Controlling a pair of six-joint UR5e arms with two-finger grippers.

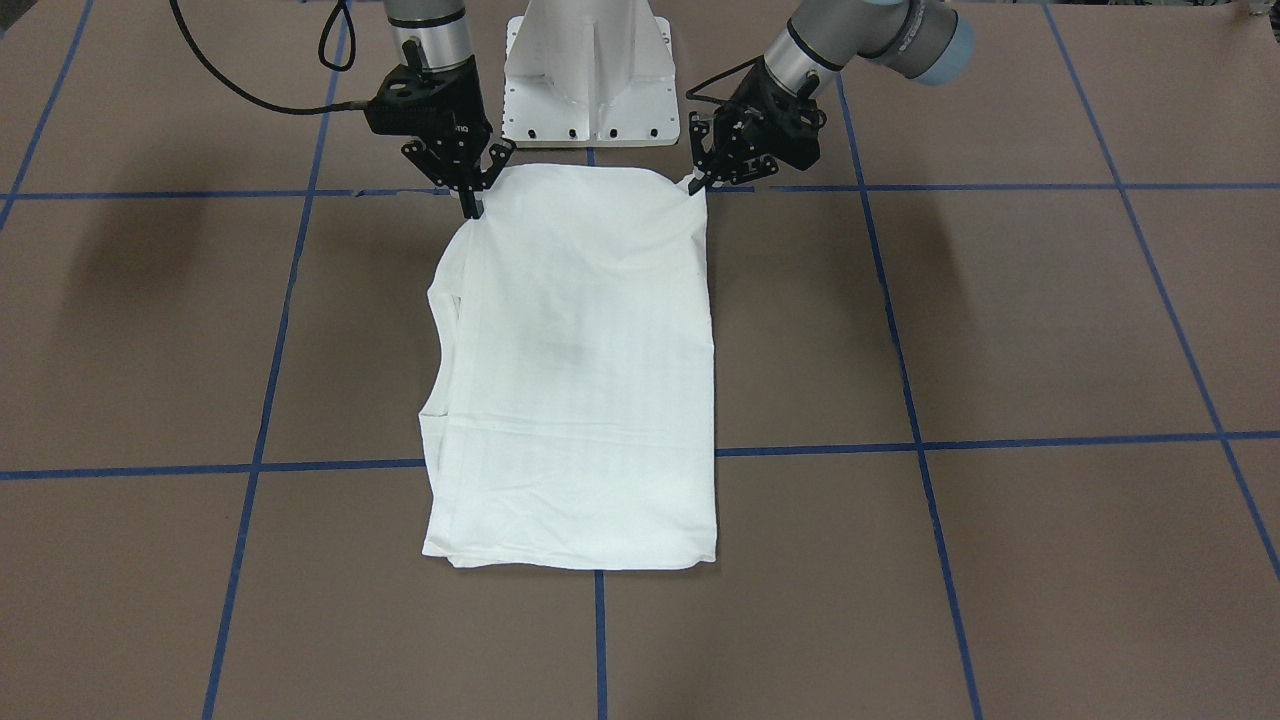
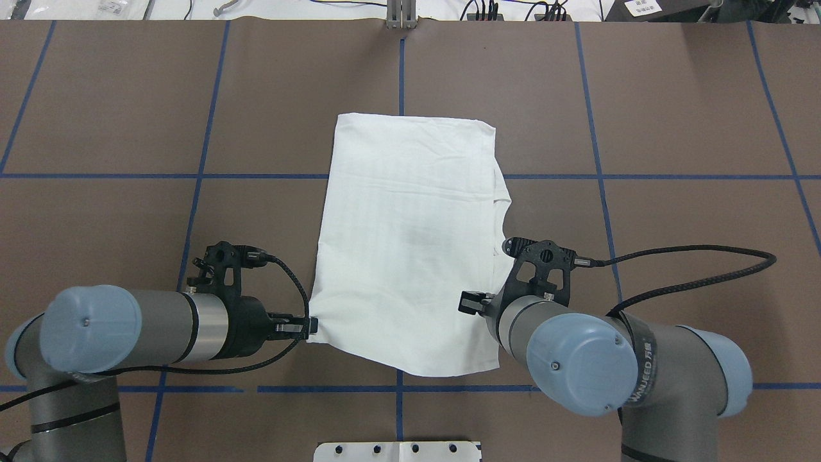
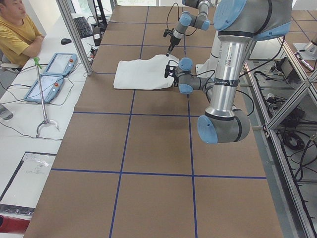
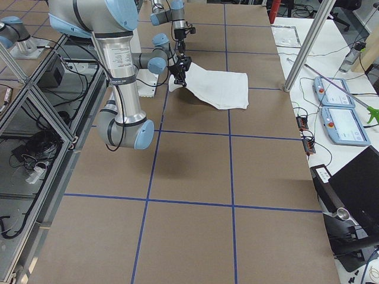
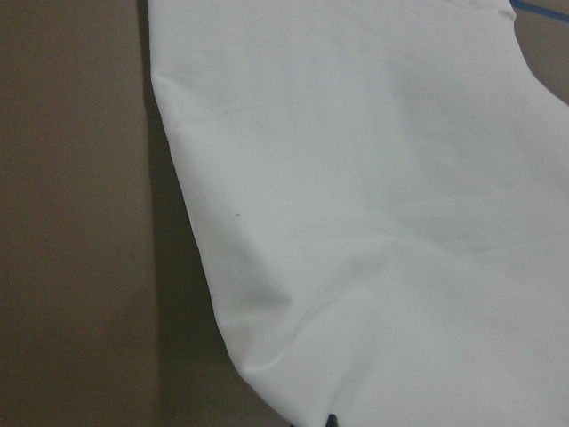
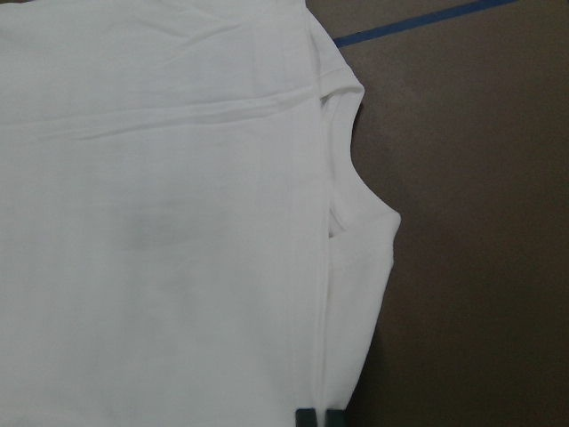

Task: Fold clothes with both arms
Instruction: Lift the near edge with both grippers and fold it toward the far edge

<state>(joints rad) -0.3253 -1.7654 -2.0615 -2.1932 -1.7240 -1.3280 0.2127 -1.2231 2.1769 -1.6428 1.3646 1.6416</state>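
- At the table's centre, as seen from overhead, lies the white shirt. It is already folded into a long strip running from 6 to 12 o'clock. Its far end lies flat, and its near edge looks raised a little at the corners.
- The left hand is clenched on the shirt's 7 o'clock corner, where the cloth draws to a point.
- The right hand is pinched on the 5 o'clock corner. Its wrist camera shows the fingertips closed over an edge where several layers stack.
- The shirt looks like thin cotton: light and limp, with no stiffness of its own. It should sag between the two hands and drape wherever it is laid. It is not fragile, though the layers may slide over one another.
- The two near corners seem the right places to hold, with every layer caught in each pinch so the strip lifts as one.
- The next move probably calls for both hands to travel level and together toward 12 o'clock. Uneven travel could skew the fold or pull a lower layer loose.
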